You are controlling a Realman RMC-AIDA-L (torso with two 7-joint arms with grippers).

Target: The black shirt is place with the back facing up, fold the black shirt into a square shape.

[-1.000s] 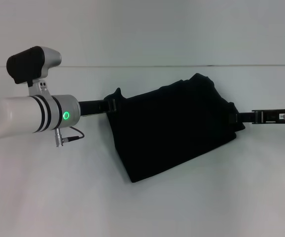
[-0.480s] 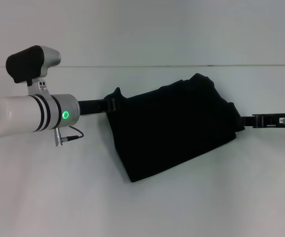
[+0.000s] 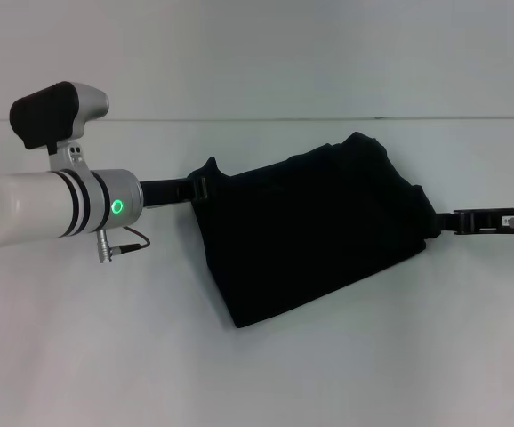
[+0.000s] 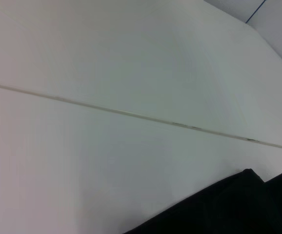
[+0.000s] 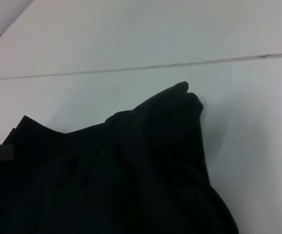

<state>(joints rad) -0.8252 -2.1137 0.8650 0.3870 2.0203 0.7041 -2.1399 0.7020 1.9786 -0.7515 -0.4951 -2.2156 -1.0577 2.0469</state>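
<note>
Black shirt bunched between left gripper and right gripper, long axis left to right; each at one end; finger states impossible to tell.

Black shirt, plain and bunched, folded into a slanted heap at mid-table.

Left arm reaching in from the left, right gripper low at the right, both level
</note>
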